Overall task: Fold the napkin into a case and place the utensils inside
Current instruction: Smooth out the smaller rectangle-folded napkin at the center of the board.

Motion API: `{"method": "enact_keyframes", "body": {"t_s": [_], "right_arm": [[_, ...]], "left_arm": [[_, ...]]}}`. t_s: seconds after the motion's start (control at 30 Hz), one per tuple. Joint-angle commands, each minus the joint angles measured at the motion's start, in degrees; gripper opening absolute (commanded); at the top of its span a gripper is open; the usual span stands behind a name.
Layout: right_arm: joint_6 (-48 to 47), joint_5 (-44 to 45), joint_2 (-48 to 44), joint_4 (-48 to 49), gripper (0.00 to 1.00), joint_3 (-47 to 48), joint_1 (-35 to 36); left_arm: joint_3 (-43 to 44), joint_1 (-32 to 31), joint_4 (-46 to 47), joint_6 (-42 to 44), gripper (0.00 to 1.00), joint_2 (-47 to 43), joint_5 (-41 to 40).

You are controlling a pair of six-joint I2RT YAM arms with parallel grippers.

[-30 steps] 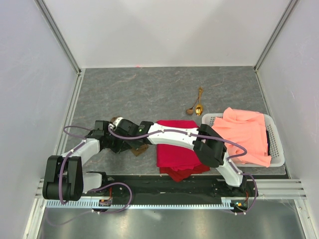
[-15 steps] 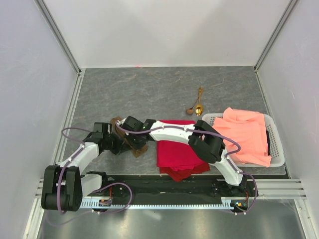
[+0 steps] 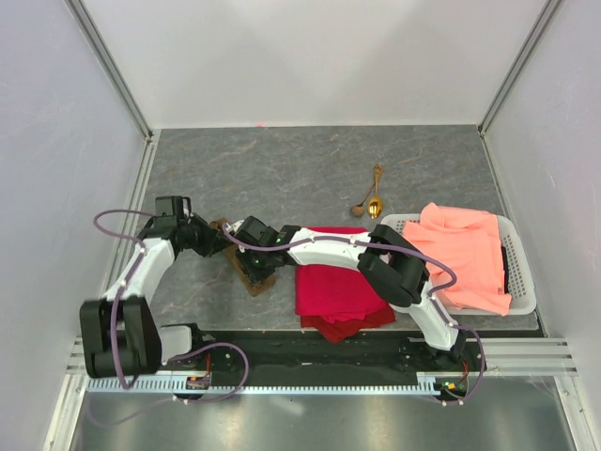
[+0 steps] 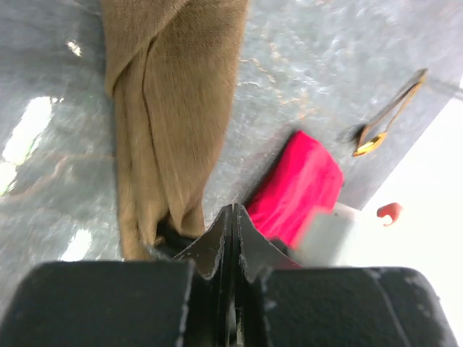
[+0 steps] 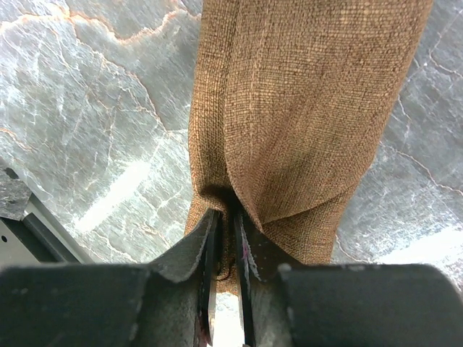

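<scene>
Toward the near edge of the bench (image 3: 282,169), left of centre, the napkin (image 5: 304,108) is lying bunched into a long, rumpled strip. It is a coarse, matte olive-brown weave creased lengthwise, and it is not yet forming a flat case. The right hand (image 5: 226,210) is reaching across from the right and pinching a fold at the strip's end between nearly closed tips, probably to drag or spread it. The left hand (image 4: 233,217) is poised just beside the napkin's left end, clenched on nothing, its tips meeting edge to edge and likely waiting to take a corner. Just right of the napkin, a soft red cloth (image 3: 333,282) is lying folded by the near edge. At the right edge a white slotted basket (image 3: 524,282) is holding a salmon cloth (image 3: 465,249). Farther back, near the bench's middle, the utensils (image 3: 372,195), thin and shiny gold, are lying together, well apart from the napkin.
</scene>
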Motion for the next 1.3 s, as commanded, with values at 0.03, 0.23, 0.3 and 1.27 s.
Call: {"method": "enact_keyframes", "body": {"t_s": [0.03,0.23,0.3,1.27], "right_arm": [[0.78,-0.16,-0.8,0.54,0.22,-2.39,-0.05],[1.66,-1.3,-2.29,0.98,0.28,-2.92,-0.23],[1.66,-1.48,-4.04,0.89,0.34,-3.01,-0.58],[16.16,-26.26,-2.03,28.3,0.17,-13.36,-7.7]], "left_arm": [[-0.8,-0.21,7.51,3.31,0.04,9.36,8.47],[-1.86,0.06,6.56,6.91,0.02,13.85,2.51],[-1.16,0.14,4.46,8.76,0.02,16.56,-0.82],[2.09,0.67,4.98,14.03,0.02,21.58,0.04]]}}
